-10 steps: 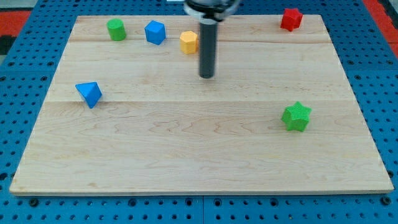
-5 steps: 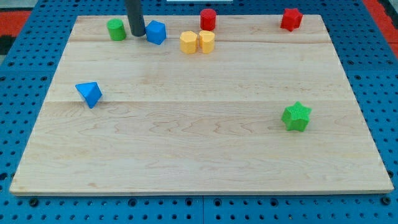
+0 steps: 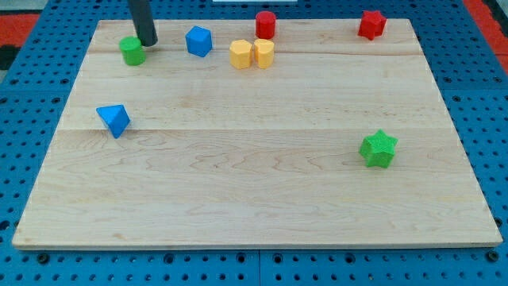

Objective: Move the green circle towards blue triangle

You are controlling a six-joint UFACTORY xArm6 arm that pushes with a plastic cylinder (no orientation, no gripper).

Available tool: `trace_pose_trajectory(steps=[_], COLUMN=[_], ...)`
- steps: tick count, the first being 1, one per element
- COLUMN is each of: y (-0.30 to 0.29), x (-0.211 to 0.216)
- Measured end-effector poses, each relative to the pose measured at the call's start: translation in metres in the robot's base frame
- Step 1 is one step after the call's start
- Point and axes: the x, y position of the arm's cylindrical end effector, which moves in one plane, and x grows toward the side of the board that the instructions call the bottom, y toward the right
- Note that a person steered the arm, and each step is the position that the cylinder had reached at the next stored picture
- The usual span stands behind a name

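Observation:
The green circle [image 3: 132, 51] is a short green cylinder near the view's top left of the wooden board. My tip [image 3: 147, 42] is right against its upper right side. The blue triangle [image 3: 114, 119] lies lower down at the view's left, well below the green circle.
A blue cube-like block [image 3: 198, 40] sits right of my tip. Two yellow blocks [image 3: 241, 54] [image 3: 263, 52] and a red cylinder [image 3: 265, 24] stand at top centre. A red star [image 3: 371, 24] is at top right, a green star [image 3: 379, 148] at right. The board [image 3: 254, 183] rests on blue pegboard.
My rod moved from the board's top centre leftward past the blue cube to the green circle. The green circle has shifted down and to the left.

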Motion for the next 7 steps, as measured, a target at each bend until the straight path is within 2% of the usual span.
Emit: trace_pose_trajectory(steps=[2, 3, 7], y=[-0.064, -0.063, 0.009], x=[0.002, 0.014, 0.037])
